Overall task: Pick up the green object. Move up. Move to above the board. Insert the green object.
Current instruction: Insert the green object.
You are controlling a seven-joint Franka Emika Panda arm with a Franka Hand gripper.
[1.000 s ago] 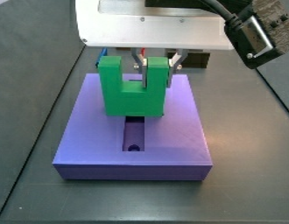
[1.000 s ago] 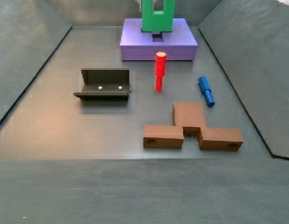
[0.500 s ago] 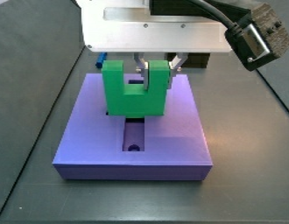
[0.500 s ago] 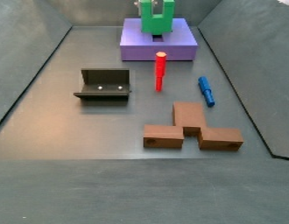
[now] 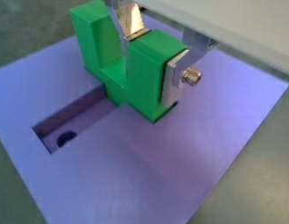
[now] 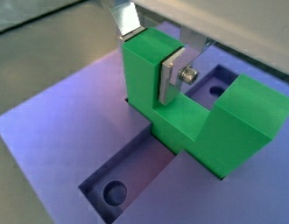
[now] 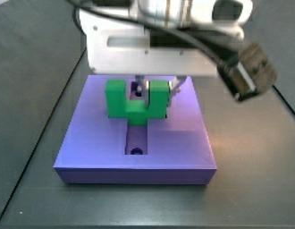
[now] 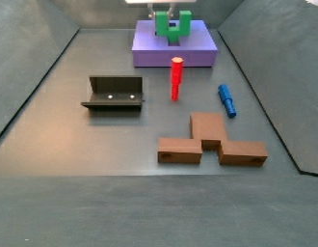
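Observation:
The green object (image 7: 134, 100) is a U-shaped block with its prongs up, and its base stands across the middle of the board's (image 7: 138, 143) long recess (image 5: 72, 121). In both wrist views my gripper (image 5: 154, 48) is shut on one prong of the green object (image 6: 196, 124), with a silver finger (image 6: 171, 75) flat against each side. In a side view the gripper (image 8: 173, 12) and the green object (image 8: 173, 26) are at the far end of the floor, on the purple board (image 8: 174, 50). A round hole (image 6: 216, 88) shows in the board beside the piece.
A thin red peg (image 8: 177, 77) stands upright in front of the board, and a blue peg (image 8: 226, 99) lies to its right. The dark fixture (image 8: 113, 94) sits at the left. Brown blocks (image 8: 208, 143) lie nearer the front.
The gripper has moved down with the green object, and the piece now sits lower, with its base at the board's recess.

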